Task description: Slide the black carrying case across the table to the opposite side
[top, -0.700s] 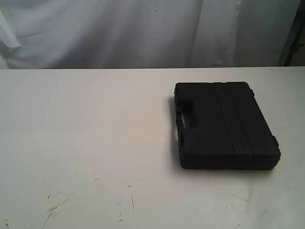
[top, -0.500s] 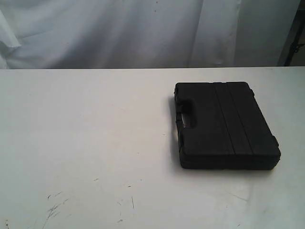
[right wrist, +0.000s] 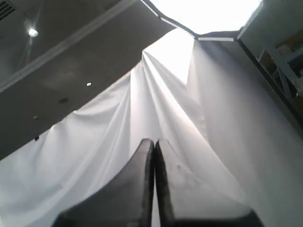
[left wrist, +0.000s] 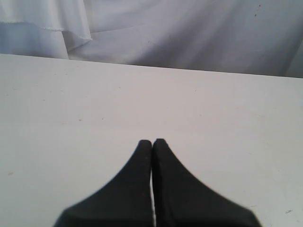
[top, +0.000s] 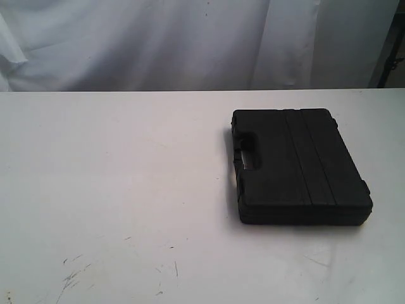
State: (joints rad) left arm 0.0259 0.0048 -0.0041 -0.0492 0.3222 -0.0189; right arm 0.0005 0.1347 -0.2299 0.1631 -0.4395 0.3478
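Observation:
The black carrying case (top: 297, 166) lies flat on the right half of the white table (top: 114, 164) in the exterior view, its handle cut-out facing left. Neither arm shows in that view. In the left wrist view my left gripper (left wrist: 152, 142) is shut with nothing in it, hovering over bare white table (left wrist: 71, 104); the case is out of that view. In the right wrist view my right gripper (right wrist: 154, 142) is shut and empty, pointing upward at the white curtain (right wrist: 94, 156) and ceiling, with no table or case in sight.
A white curtain (top: 158, 44) hangs behind the table's far edge. Dark scuff marks (top: 73, 275) mark the tabletop near the front left. A dark stand (top: 391, 57) is at the far right behind the table.

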